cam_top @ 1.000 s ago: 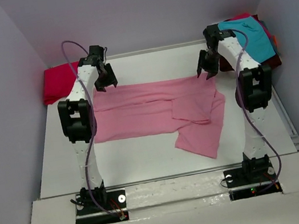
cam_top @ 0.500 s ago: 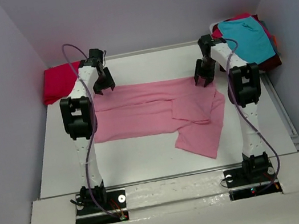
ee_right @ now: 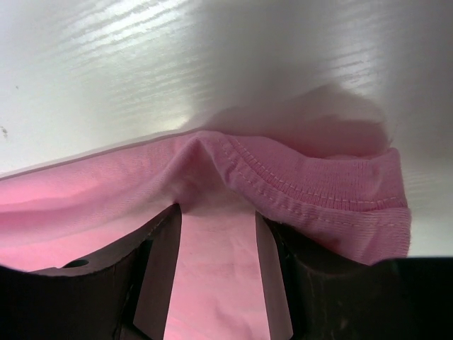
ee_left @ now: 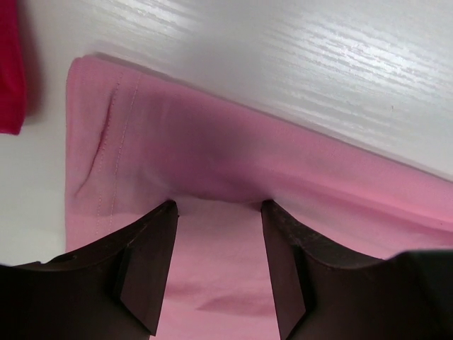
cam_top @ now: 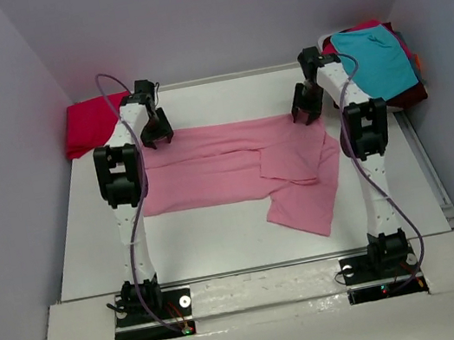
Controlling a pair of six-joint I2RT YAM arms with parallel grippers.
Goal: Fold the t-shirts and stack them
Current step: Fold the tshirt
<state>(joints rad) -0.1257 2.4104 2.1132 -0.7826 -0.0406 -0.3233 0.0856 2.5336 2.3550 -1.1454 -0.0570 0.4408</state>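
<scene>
A light pink t-shirt [cam_top: 226, 166] lies spread across the middle of the table, with one part folded over and a flap hanging toward the near right. My left gripper [cam_top: 157, 136] stands open on its far left edge. In the left wrist view its fingertips [ee_left: 168, 210] rest on the cloth beside the hemmed corner [ee_left: 106, 134]. My right gripper [cam_top: 306, 113] is open at the far right edge. Its jaws straddle pink cloth just behind the ribbed collar [ee_right: 318, 191]. The left gripper [ee_left: 218, 207] and the right gripper [ee_right: 218, 212] each have flat cloth between the fingers.
A crimson red t-shirt [cam_top: 89, 124] lies at the far left against the wall, and its edge shows in the left wrist view [ee_left: 8, 64]. A teal t-shirt [cam_top: 379, 59] tops a pile with maroon cloth [cam_top: 411, 93] at the far right. Walls close in on three sides.
Both grippers have come down onto the pink t-shirt's far edge. The right one has also shifted a little to the left. The shirt lies as before.
</scene>
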